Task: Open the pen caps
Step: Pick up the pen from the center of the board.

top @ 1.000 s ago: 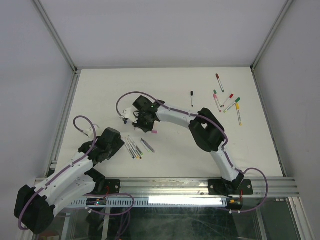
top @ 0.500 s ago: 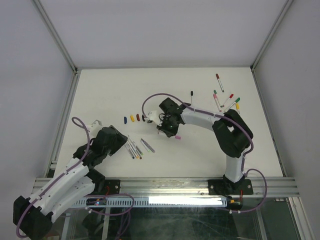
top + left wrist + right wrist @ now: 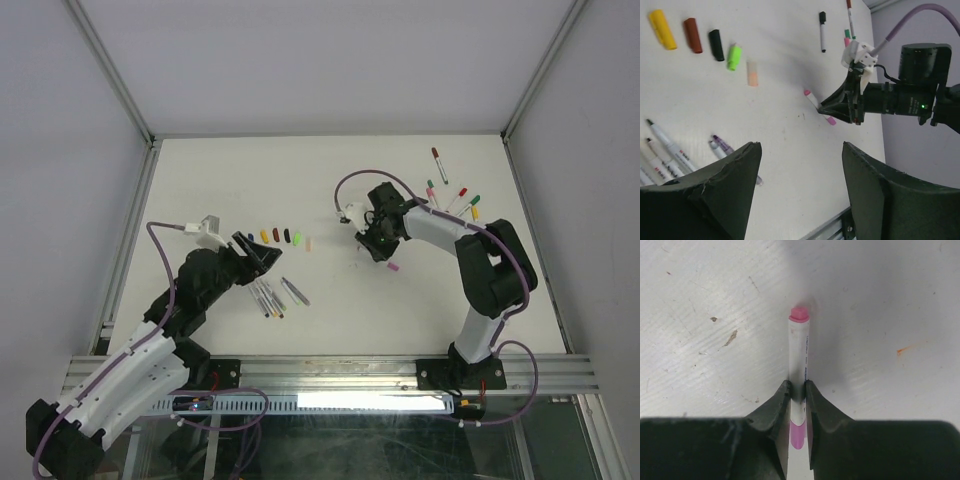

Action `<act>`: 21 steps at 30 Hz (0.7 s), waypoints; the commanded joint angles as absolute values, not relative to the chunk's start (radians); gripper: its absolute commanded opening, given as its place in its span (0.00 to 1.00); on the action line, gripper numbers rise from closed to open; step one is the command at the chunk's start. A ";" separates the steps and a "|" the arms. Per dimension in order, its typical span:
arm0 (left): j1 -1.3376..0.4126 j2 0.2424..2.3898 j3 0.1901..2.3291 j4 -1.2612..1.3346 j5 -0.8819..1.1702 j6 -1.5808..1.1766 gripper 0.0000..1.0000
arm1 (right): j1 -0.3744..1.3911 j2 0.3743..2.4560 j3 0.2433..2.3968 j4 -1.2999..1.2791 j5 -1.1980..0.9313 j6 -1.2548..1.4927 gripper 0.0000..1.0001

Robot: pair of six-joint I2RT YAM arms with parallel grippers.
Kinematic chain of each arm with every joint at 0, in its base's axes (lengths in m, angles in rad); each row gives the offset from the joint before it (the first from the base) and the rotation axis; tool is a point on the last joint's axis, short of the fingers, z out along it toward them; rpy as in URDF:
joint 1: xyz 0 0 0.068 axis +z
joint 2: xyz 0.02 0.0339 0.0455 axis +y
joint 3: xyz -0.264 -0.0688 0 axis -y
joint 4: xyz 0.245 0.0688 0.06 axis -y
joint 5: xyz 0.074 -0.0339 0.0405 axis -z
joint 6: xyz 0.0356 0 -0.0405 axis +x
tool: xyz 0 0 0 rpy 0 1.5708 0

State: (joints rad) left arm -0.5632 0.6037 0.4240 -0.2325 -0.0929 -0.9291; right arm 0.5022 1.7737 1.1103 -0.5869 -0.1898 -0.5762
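Note:
Several pen caps lie in a row: yellow (image 3: 662, 29), dark red (image 3: 692, 35), black (image 3: 716, 45), green (image 3: 733, 56) and pale pink (image 3: 753, 73). The row also shows in the top view (image 3: 287, 236). My right gripper (image 3: 373, 241) is shut on a grey-white pen with pink ends (image 3: 799, 350), held low over the table, right of the caps. That pen also shows in the left wrist view (image 3: 816, 104). My left gripper (image 3: 257, 254) is open and empty, just below the row of caps.
Several uncapped pens (image 3: 271, 298) lie in a bunch near the left gripper and show in its wrist view (image 3: 670, 146). Several capped pens (image 3: 455, 200) lie at the back right. A black-capped pen (image 3: 822, 31) lies beyond the right gripper.
My right gripper has moved right, away from the row of caps, with the pink pen in it. My left gripper has lifted and swung towards the caps.

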 commanded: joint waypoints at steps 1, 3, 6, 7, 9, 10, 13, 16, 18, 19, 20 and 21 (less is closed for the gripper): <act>-0.564 0.655 0.399 0.079 0.049 -0.838 0.69 | 0.503 1.820 1.093 -0.657 -0.162 -0.567 0.19; -0.564 0.682 0.390 0.147 0.076 -0.820 0.72 | 0.509 1.839 1.099 -0.660 -0.160 -0.561 0.21; -0.565 0.713 0.362 0.244 0.092 -0.803 0.84 | 0.521 1.859 1.099 -0.658 -0.149 -0.556 0.26; -0.565 0.721 0.348 0.281 0.097 -0.804 0.88 | 0.525 1.864 1.097 -0.657 -0.145 -0.554 0.27; -0.564 0.741 0.317 0.370 0.114 -0.812 0.97 | 0.536 1.871 1.096 -0.656 -0.137 -0.550 0.28; -0.565 0.757 0.303 0.414 0.127 -0.816 0.97 | 0.540 1.875 1.096 -0.655 -0.132 -0.545 0.27; -0.564 0.814 0.292 0.494 0.160 -0.824 0.97 | 0.546 1.889 1.100 -0.654 -0.115 -0.529 0.17; -0.569 0.888 0.303 0.539 0.189 -0.839 0.95 | 0.547 1.894 1.113 -0.653 -0.115 -0.518 0.02; -0.595 0.945 0.307 0.593 0.189 -0.846 0.94 | 0.542 1.884 1.124 -0.651 -0.137 -0.511 0.00; -0.622 0.973 0.315 0.605 0.176 -0.842 0.93 | 0.536 1.880 1.135 -0.654 -0.155 -0.505 0.00; -0.650 1.002 0.322 0.622 0.145 -0.831 0.93 | 0.530 1.873 1.145 -0.658 -0.180 -0.496 0.00; -0.685 1.029 0.333 0.634 0.129 -0.820 0.93 | 0.524 1.867 1.158 -0.663 -0.206 -0.490 0.00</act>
State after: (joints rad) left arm -0.5961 0.9543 0.2977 0.4706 0.1417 -0.8467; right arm 0.5373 1.8095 1.1614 -0.6369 -0.1406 -0.5270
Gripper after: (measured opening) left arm 0.935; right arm 0.037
